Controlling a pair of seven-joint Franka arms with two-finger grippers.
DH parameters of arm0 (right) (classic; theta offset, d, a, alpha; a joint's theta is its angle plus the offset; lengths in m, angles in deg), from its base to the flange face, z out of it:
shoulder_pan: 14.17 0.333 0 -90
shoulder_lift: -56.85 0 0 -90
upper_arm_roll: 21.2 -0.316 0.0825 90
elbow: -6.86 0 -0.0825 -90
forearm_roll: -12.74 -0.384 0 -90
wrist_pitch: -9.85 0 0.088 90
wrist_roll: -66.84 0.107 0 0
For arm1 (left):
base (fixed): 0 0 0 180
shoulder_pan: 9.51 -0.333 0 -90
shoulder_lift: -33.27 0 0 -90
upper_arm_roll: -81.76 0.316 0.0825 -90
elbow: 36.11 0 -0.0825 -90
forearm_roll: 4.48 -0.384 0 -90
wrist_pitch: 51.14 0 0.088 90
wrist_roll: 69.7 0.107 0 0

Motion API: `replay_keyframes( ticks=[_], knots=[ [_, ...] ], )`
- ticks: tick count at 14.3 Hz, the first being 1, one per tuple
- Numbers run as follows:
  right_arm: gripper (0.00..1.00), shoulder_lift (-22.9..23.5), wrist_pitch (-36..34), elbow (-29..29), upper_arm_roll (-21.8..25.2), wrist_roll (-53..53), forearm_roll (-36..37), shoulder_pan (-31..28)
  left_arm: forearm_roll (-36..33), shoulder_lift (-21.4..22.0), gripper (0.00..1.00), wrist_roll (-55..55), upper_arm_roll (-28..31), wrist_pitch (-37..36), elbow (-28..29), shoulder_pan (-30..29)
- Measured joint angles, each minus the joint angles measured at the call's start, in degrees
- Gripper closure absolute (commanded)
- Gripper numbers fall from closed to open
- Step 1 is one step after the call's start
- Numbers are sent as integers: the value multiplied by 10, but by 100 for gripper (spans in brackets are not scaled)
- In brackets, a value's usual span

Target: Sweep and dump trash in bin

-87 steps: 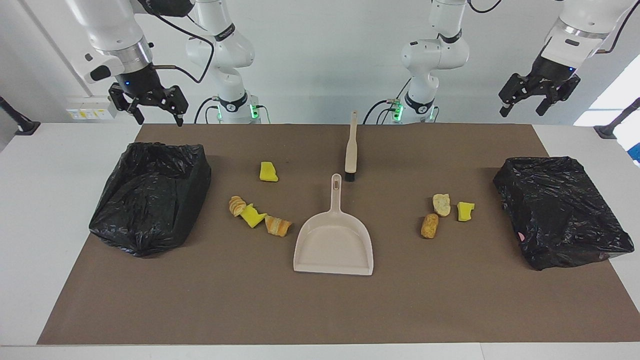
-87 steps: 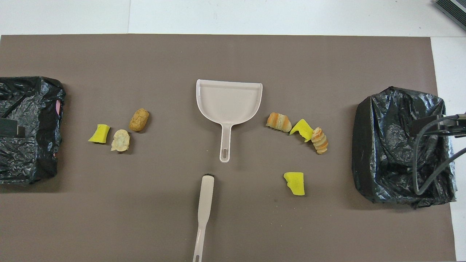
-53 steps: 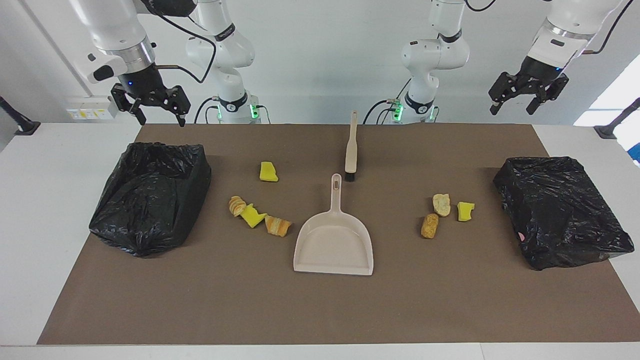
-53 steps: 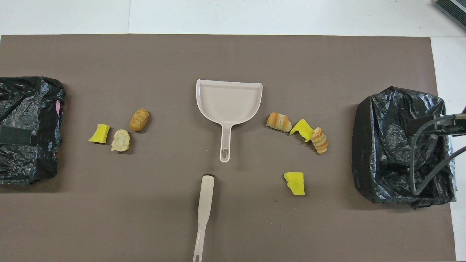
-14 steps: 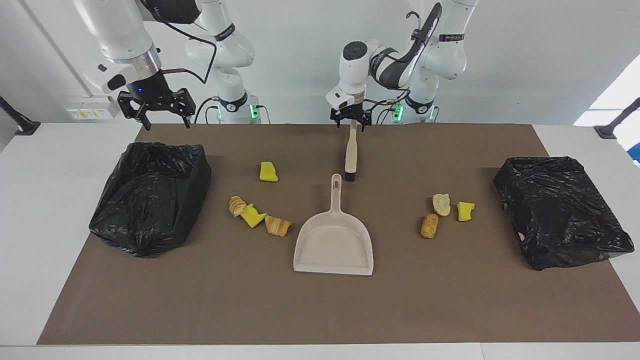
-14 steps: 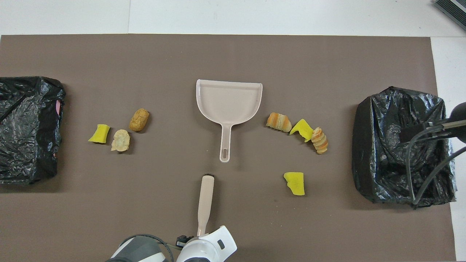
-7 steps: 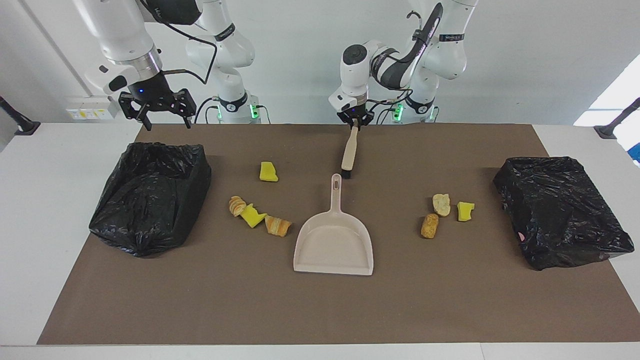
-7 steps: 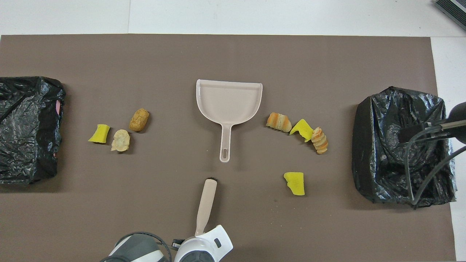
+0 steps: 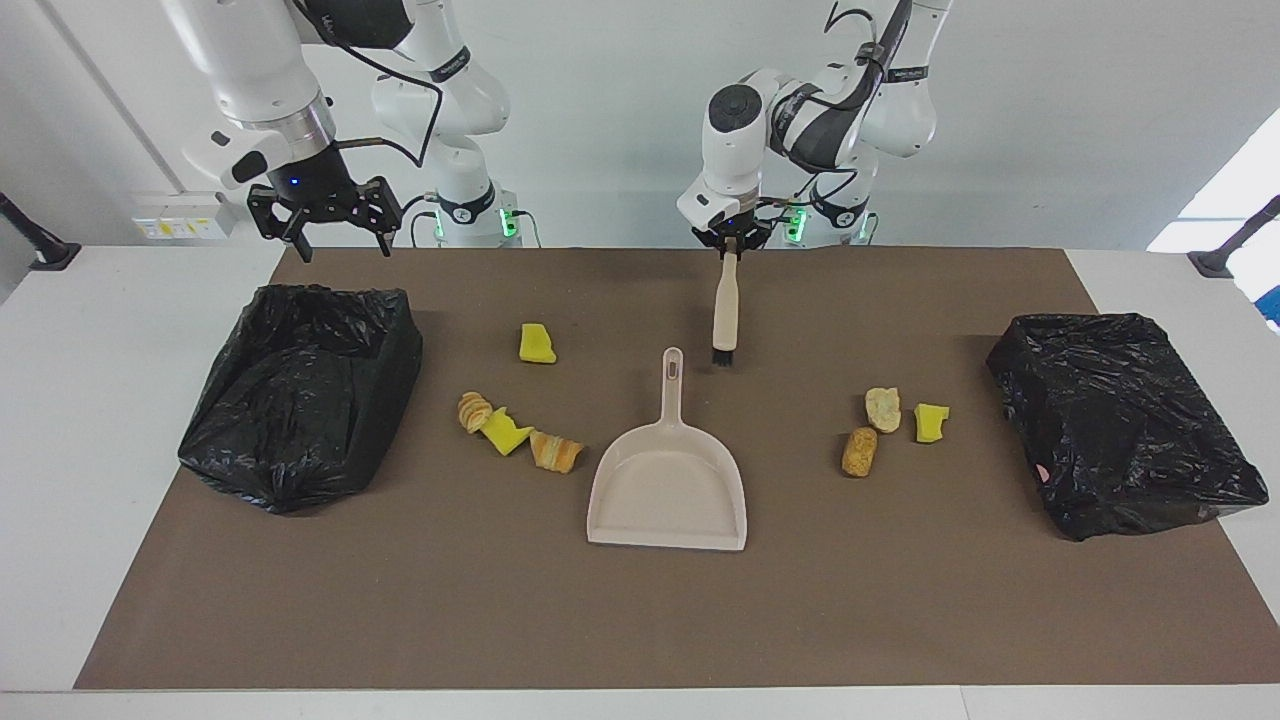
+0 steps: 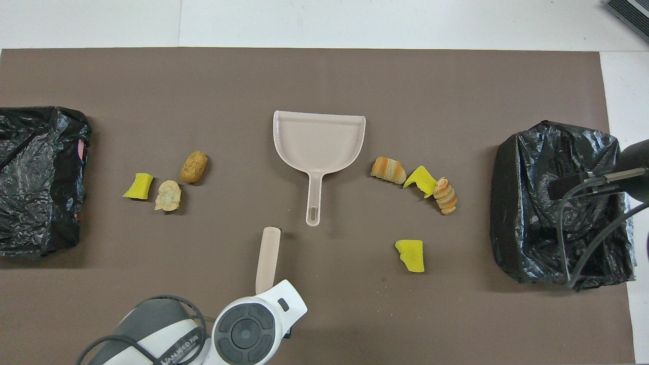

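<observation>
My left gripper [image 9: 731, 243] is shut on the handle end of the beige brush [image 9: 725, 305]. The brush is roughly level, with its black bristles low beside the handle of the beige dustpan [image 9: 668, 490]. In the overhead view the left wrist covers the gripper and only the brush [image 10: 267, 256] shows. Trash lies on both sides of the dustpan [image 10: 318, 139]. Toward the right arm's end are two croissant pieces [image 9: 556, 452] and two yellow wedges [image 9: 537, 343]. Toward the left arm's end are two bread bits [image 9: 859, 451] and a yellow wedge [image 9: 931, 421]. My right gripper [image 9: 343, 250] is open and empty, in the air by the edge of a bin.
Two bins lined with black bags stand on the brown mat [image 9: 640, 620]. One bin [image 9: 300, 390] is at the right arm's end and one bin [image 9: 1120, 420] at the left arm's end. They also show in the overhead view, the right arm's bin [image 10: 527, 203] and the left arm's bin [image 10: 35, 177].
My left arm came in from the left arm's end, shut on the brush handle and raised it. The brush now is roughly level and has shifted toward the left arm's end. The right gripper drifted slightly.
</observation>
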Motion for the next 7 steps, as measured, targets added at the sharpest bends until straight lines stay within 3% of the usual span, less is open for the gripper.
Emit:
replay_keyframes(
  ticks=[7],
  knots=[
    [0, 4, 4, 1, -25, 10, 0, 0, -45, 59, 100, 53, 3, -111, -75, -137]
  ],
)
